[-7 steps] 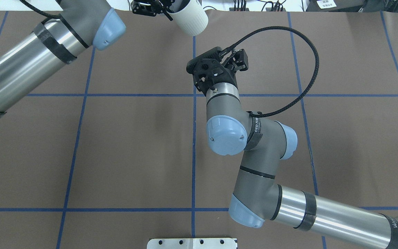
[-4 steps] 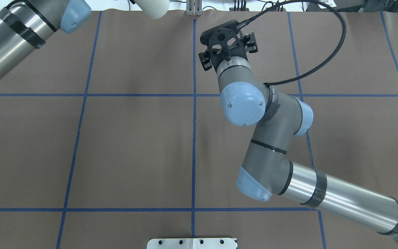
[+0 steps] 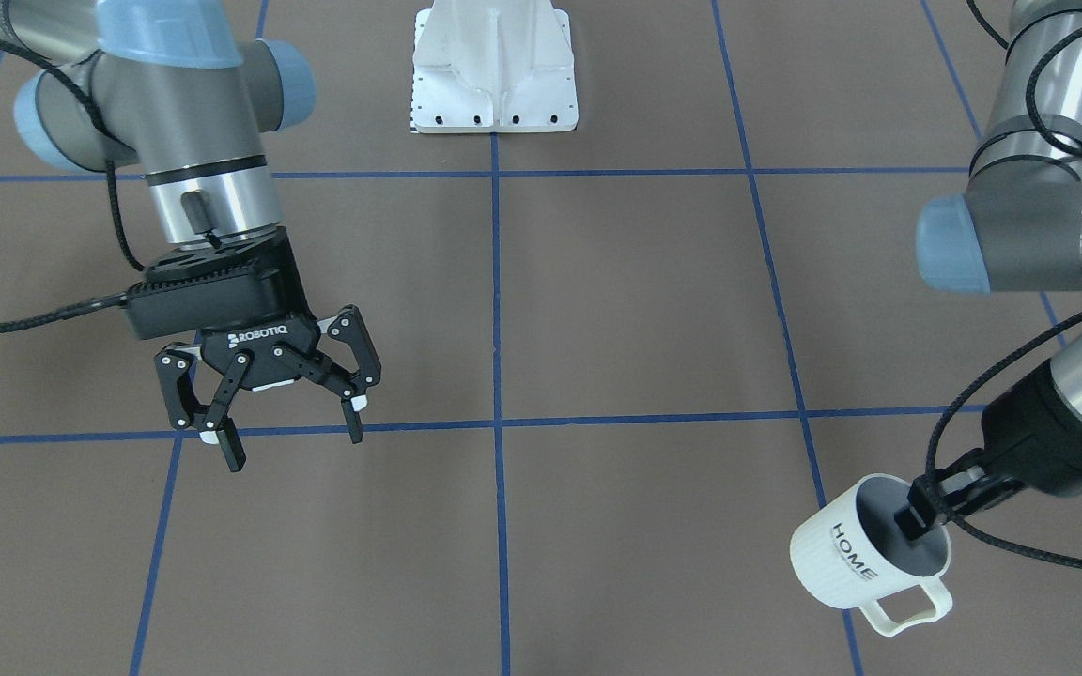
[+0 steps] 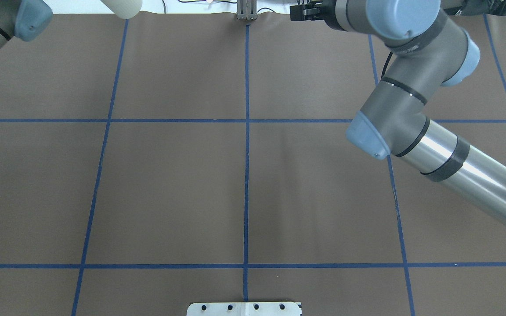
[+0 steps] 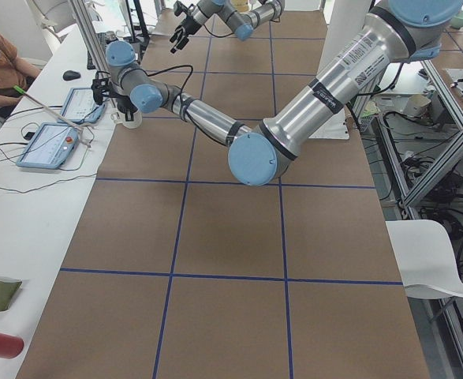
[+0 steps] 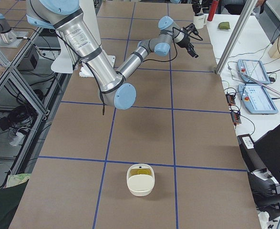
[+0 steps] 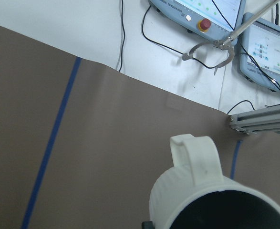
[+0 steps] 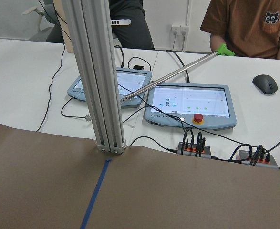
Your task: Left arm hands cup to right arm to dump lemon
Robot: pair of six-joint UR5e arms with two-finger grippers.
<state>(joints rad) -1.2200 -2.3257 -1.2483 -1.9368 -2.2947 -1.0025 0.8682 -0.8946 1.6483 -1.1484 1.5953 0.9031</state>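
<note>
The cream-white cup (image 3: 856, 559) with "HOME" on its side hangs tilted over the table at the far edge on my left side. My left gripper (image 3: 921, 514) is shut on its rim, with one finger inside the grey interior. The cup also shows in the left wrist view (image 7: 197, 195), handle toward the camera, and at the top left of the overhead view (image 4: 123, 6). No lemon shows inside it. My right gripper (image 3: 287, 437) is open and empty, above the table and well apart from the cup. It sits at the far edge in the overhead view (image 4: 305, 11).
A white bowl-like container (image 6: 140, 183) with something yellow-green in it stands near the table's right end. A white mounting plate (image 3: 494, 66) is at my base. An aluminium post (image 8: 99, 95), pendants (image 8: 190, 105) and cables lie beyond the far edge, where people sit.
My left arm carried the cup leftward along the far edge. My right arm swung right and away, its open gripper now at the far edge.
</note>
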